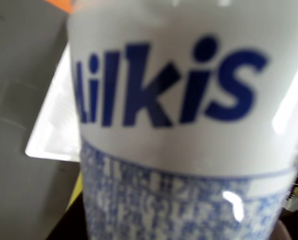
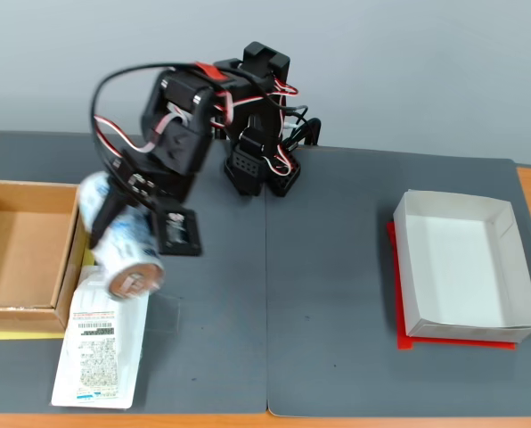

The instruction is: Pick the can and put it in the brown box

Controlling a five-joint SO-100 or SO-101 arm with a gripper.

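Arm (image 2: 181, 134) leans left; end effector (image 2: 123, 234) apparently pinches tilted can (image 2: 121, 245) beside brown box (image 2: 20, 254).

Arm (image 2: 181, 134) bent low to the fixed view's left — jaws clamped.

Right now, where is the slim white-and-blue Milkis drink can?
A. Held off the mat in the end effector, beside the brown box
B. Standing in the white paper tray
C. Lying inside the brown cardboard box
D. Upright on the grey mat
A: in the fixed view the slim white-and-blue Milkis drink can hangs tilted in the end effector, right of the empty square brown cardboard box.
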